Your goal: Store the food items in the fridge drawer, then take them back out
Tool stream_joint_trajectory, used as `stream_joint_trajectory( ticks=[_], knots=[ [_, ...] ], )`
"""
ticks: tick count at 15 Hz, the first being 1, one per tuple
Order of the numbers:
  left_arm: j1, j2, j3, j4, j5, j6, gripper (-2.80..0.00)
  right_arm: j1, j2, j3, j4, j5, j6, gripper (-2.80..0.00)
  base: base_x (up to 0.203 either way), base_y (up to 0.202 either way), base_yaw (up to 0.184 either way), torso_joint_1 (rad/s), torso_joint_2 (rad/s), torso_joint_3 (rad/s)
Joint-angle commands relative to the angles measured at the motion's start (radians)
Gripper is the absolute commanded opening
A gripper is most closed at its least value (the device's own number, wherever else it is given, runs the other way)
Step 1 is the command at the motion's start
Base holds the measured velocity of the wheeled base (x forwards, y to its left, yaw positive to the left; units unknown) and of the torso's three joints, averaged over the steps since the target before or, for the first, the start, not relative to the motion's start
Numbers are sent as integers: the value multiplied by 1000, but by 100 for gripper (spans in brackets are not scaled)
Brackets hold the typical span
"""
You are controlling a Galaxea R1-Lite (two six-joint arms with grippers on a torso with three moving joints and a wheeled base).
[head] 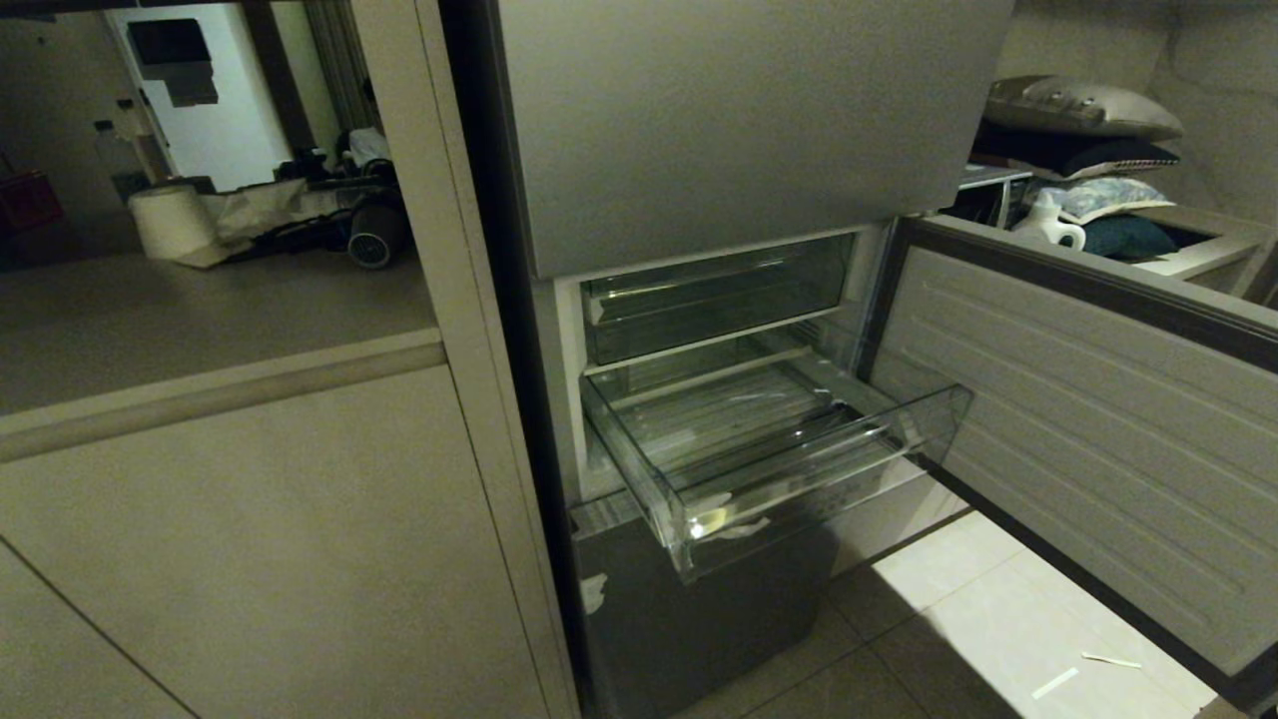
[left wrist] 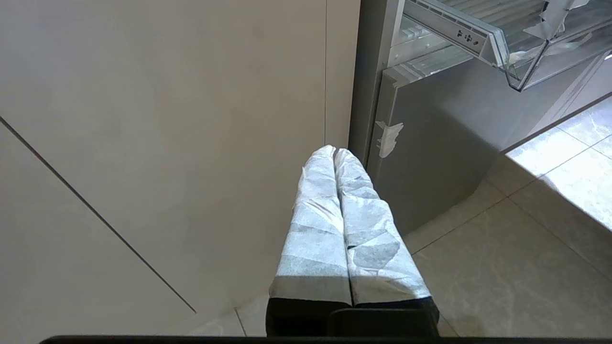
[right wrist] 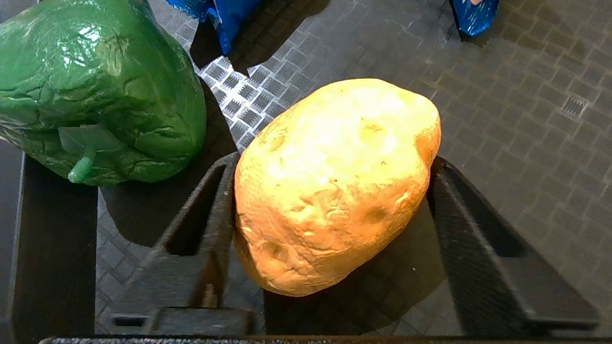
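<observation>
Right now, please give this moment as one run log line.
right pincer: astride potato on dark mat | fridge drawer: pulled out, no food seen | left pincer: shut, idle

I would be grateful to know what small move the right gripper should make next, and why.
Probably finish closing, then lift. The right gripper has a finger on each side of the potato, which lies on the dark textured surface, and the fridge drawer stands pulled out with nothing visible inside.
</observation>
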Motion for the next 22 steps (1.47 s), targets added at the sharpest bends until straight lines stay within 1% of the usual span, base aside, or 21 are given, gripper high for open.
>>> stream_joint_trajectory(
  ticks=[1,5,8,12,14,15,16,17,19,21,22],
  knots=[
    [0,1,0,1,0,0,-280,0,5,-2,-4,2,-1,-280,0,0,0,0,0,0],
    [0,1,0,1,0,0,-280,-6,-32,8,1,3,-3,-280,0,0,0,0,0,0],
    [1,1,0,1,0,0,-280,-51,-143,18,1,2,-2,-280,0,0,0,0,0,0],
    [0,1,0,1,0,0,-280,-84,-414,34,12,5,24,-280,0,0,0,0,0,0],
    [1,1,0,1,0,0,-280,-78,-574,38,31,7,57,-280,0,0,0,0,0,0],
    [0,1,0,1,0,0,-280,-63,-656,38,38,7,80,-280,0,0,0,0,0,0],
    [0,1,0,1,0,0,-280,-33,-731,39,43,6,102,-280,0,0,0,0,0,0],
    [0,1,0,1,0,0,-280,15,-806,42,47,6,123,-280,0,0,0,0,0,0],
    [0,1,0,1,0,0,-280,131,-945,52,47,5,173,-280,0,0,0,0,0,0],
    [0,1,0,1,0,0,-280,285,-1060,56,41,6,243,-280,0,0,0,0,0,0],
    [0,1,0,1,0,0,-280,378,-1101,55,37,6,279,-280,0,0,0,0,0,0]
  ],
)
